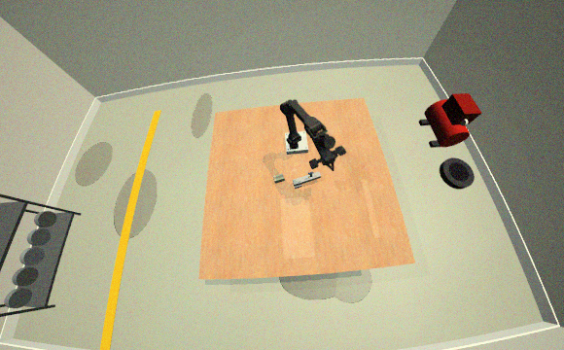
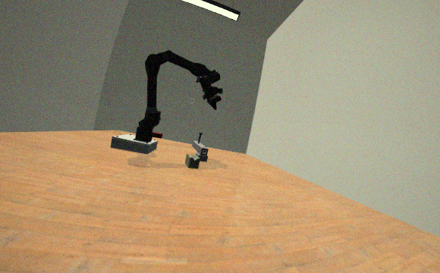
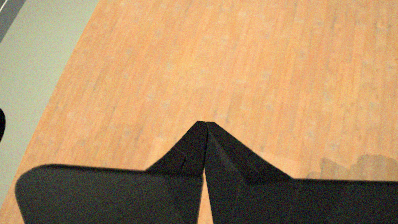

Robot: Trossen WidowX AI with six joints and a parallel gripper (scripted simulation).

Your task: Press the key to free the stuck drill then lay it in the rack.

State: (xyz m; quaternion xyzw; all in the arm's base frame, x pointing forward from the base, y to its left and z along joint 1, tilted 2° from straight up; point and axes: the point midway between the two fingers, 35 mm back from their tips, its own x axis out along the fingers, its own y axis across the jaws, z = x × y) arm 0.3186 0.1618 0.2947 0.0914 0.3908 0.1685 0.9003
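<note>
We see the hand (image 1: 332,167) (image 2: 215,108) (image 3: 204,130) closed narrow, its fingertips meeting with nothing between them. It hangs in the air above the tabletop (image 1: 248,228) (image 2: 129,227) (image 3: 200,60), tilted with its tips pointing downward, and touches none of the pieces there.

The drill seems to be the thin dark upright piece (image 1: 311,174) (image 2: 200,138) standing out of the top of a long grey block (image 1: 303,181) (image 2: 200,147). We find it lower than the hand and apart from it, a little to the hand's left in the top and exterior views. The block rests on the tabletop. We cannot make out the key at this size.

Farther left of the hand in the top view, past the near end of the long block, sits a small grey-green block (image 1: 279,178) (image 2: 192,161). It stands apart from the long block; we cannot tell whether it is the rack.

Our arm (image 1: 311,123) (image 2: 152,83) rises from a pale-topped base (image 1: 303,150) (image 2: 119,144), up and to the left of the hand in the top view, and bends over at its top to reach the hand. Well off to the hand's right in that view, beyond the tabletop, we see a red machine (image 1: 440,123) and a dark round ring (image 1: 458,185). Far to the hand's left there are a yellow floor stripe (image 1: 131,206) and a dark shelf frame (image 1: 5,261).
</note>
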